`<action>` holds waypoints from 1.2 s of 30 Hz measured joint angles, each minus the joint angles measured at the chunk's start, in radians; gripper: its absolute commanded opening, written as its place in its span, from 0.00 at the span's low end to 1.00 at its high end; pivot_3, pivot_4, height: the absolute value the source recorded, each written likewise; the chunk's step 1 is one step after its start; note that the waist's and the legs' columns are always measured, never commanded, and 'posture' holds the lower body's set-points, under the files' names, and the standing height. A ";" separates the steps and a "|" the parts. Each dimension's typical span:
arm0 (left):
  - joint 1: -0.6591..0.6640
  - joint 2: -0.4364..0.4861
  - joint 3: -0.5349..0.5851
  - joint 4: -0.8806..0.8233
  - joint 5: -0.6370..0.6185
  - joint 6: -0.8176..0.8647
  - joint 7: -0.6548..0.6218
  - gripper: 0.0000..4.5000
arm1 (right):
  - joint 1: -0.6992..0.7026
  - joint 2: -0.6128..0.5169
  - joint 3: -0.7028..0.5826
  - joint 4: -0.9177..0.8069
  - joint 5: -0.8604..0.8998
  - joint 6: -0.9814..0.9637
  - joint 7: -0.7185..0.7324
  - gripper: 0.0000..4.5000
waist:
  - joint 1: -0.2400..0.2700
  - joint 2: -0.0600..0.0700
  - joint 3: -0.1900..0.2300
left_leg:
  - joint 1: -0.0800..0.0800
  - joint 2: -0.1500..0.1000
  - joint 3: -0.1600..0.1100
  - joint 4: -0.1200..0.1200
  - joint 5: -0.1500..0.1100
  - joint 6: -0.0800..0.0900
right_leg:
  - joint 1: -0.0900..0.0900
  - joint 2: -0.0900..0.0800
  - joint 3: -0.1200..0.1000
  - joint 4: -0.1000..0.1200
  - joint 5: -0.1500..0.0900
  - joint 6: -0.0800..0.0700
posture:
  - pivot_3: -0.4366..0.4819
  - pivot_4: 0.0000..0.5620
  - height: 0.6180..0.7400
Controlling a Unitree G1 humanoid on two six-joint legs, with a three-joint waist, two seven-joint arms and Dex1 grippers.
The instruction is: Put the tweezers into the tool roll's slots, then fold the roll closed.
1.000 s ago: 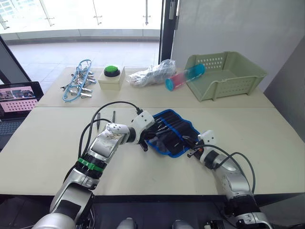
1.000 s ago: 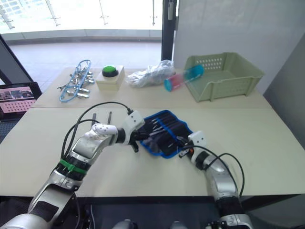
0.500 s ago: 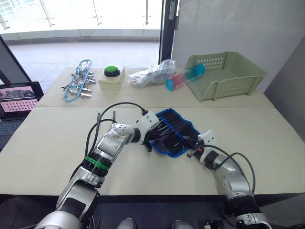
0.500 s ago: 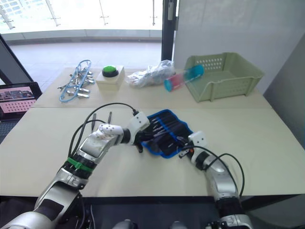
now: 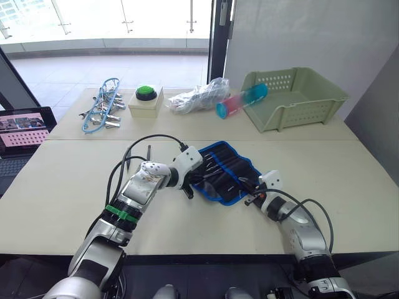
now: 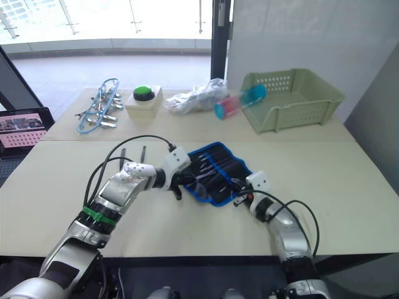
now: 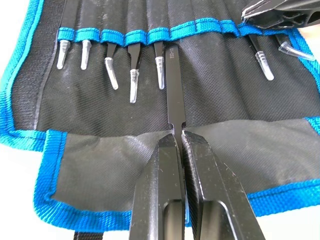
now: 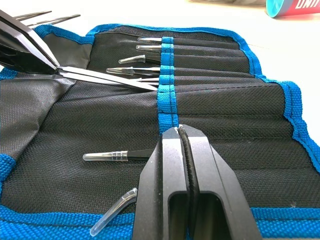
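Basket (image 5: 298, 96) and clips (image 5: 103, 109) far off — left gripper (image 7: 176, 138) clamping tweezers (image 7: 173, 85) over tool roll (image 5: 225, 171), right gripper (image 8: 181, 131) closed on blue band (image 8: 167, 105)

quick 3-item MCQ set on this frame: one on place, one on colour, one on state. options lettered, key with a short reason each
1. Where does the tool roll lie?
A. open on the near table, between the two hands
B. inside the green basket
C. on the laptop

2. What colour is the roll's trim?
A. red
B. bright blue
C. yellow

3. What is the left hand doing?
A. hanging open above the table
B. shut on a tweezer whose far end sits at the blue slot band
C. pressing the green button

Key:
1 A: both eye views show the roll spread flat between the left hand and the right hand; the green basket stands apart on the far table.
2 B: the blue edging runs around the black fabric in every view.
3 B: the left wrist view shows the fingers closed on the tweezer's end, its other end at a slot.
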 measured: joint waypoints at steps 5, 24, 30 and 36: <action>-0.005 -0.032 -0.003 0.016 0.003 -0.006 0.000 0.01 | 0.000 0.003 0.000 0.000 0.000 0.000 -0.001 0.00 | 0.000 0.000 0.000 | 0.000 0.000 0.000 0.000 0.000 0.000 | 0.000 0.000 0.000 0.000 0.000 0.000 | 0.48 0.27 1.00; -0.190 -0.292 0.023 0.454 0.094 -0.233 0.150 0.01 | -0.004 0.012 0.001 0.011 -0.001 -0.013 -0.022 0.00 | 0.000 0.000 0.000 | 0.000 -0.001 0.004 0.002 0.000 0.000 | 0.001 0.000 0.000 0.000 0.000 0.000 | 0.48 0.27 1.00; -0.282 -0.361 0.056 0.682 0.109 -0.362 0.170 0.01 | -0.014 0.021 0.001 0.025 0.000 -0.014 -0.024 0.00 | -0.001 0.000 0.000 | 0.000 -0.001 0.006 0.002 0.000 0.000 | 0.001 0.000 -0.001 0.001 0.000 0.000 | 0.48 0.27 1.00; -0.281 -0.367 0.117 0.712 0.092 -0.383 0.155 0.35 | -0.027 0.026 0.003 0.029 -0.001 -0.002 -0.030 0.00 | -0.006 0.000 0.000 | 0.000 -0.001 0.006 0.002 0.000 0.000 | 0.000 0.000 -0.001 0.002 0.000 0.001 | 0.48 0.27 1.00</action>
